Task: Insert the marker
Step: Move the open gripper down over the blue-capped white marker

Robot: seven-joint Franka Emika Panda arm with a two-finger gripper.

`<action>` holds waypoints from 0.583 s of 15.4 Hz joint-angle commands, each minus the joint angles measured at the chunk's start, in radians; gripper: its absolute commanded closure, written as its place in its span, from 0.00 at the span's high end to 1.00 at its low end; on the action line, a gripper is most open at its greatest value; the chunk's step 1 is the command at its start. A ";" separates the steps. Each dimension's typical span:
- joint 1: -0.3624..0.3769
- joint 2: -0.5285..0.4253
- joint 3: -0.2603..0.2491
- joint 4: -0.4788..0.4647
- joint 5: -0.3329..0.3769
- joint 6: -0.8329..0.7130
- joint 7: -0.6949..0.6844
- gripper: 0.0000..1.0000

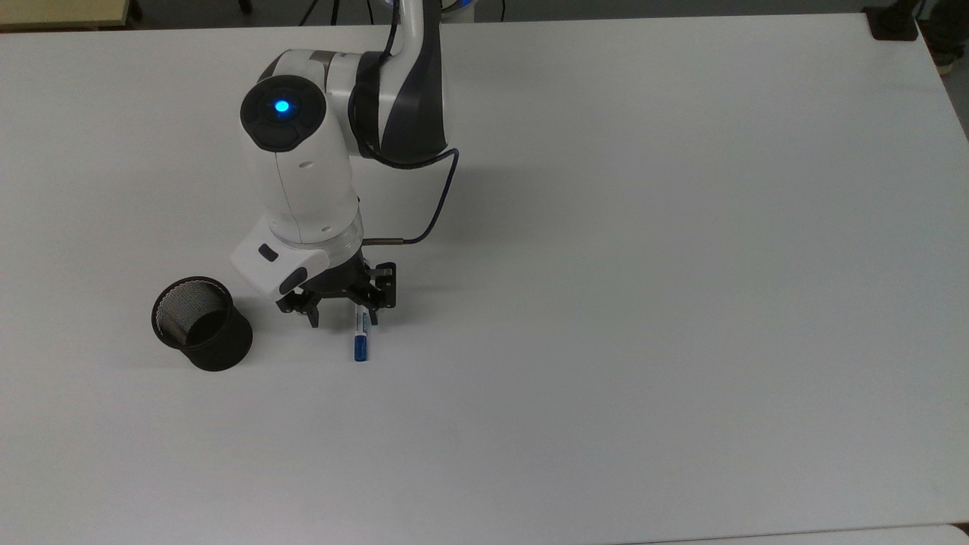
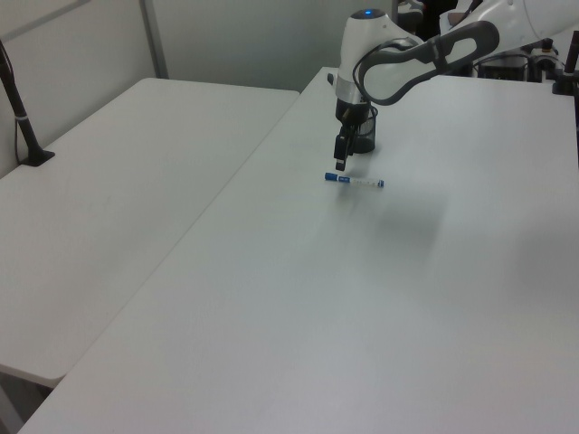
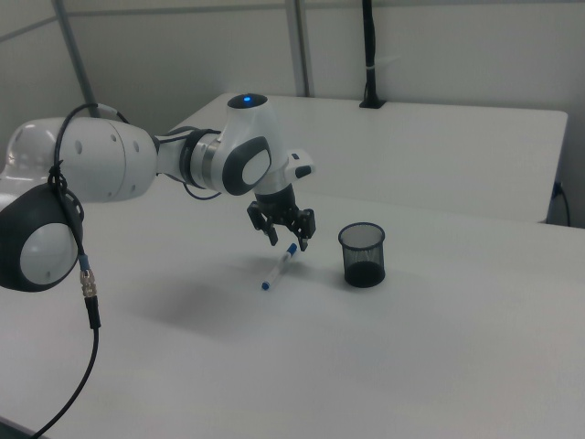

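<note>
One marker (image 1: pixel 361 337) and one black mesh cup (image 1: pixel 202 324) sit on a plain white table (image 1: pixel 643 303), and the arm (image 1: pixel 303 174) is coming down over the marker. In the top view the marker lies flat, pointing up-down in the picture, with its blue cap end sticking out below the gripper (image 1: pixel 342 319) and its upper part tucked under the black fingers. The cup stands upright, well off to the top view's left of the marker, not touching it.

The claw is spread wide, fingers pointing down. In the top view one fingertip comes down to the left of the marker, and the other sits right at the barrel. Whether either one actually touches the marker or the table, I can't tell.

The right view shows the same thing from the side: gripper (image 3: pixel 286 236) low over the marker (image 3: pixel 278 267), fingers apart, with the cup (image 3: pixel 363 255) standing to the right view's right. The marker lies slanted there, blue tip nearest the camera.

In the left view the marker (image 2: pixel 355 181) lies crosswise, with the gripper (image 2: pixel 340 161) just above its blue cap end. The cup (image 2: pixel 364 140) is behind the arm, partly hidden. A second white table (image 2: pixel 118 181) butts up alongside.
</note>
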 commanded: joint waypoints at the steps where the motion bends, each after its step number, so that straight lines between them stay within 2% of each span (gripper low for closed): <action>1: 0.020 0.019 -0.006 0.000 -0.018 0.058 -0.011 0.69; 7: 0.023 0.040 -0.007 0.000 -0.034 0.106 0.015 0.65; 9: 0.037 0.054 -0.007 0.003 -0.037 0.107 0.034 0.59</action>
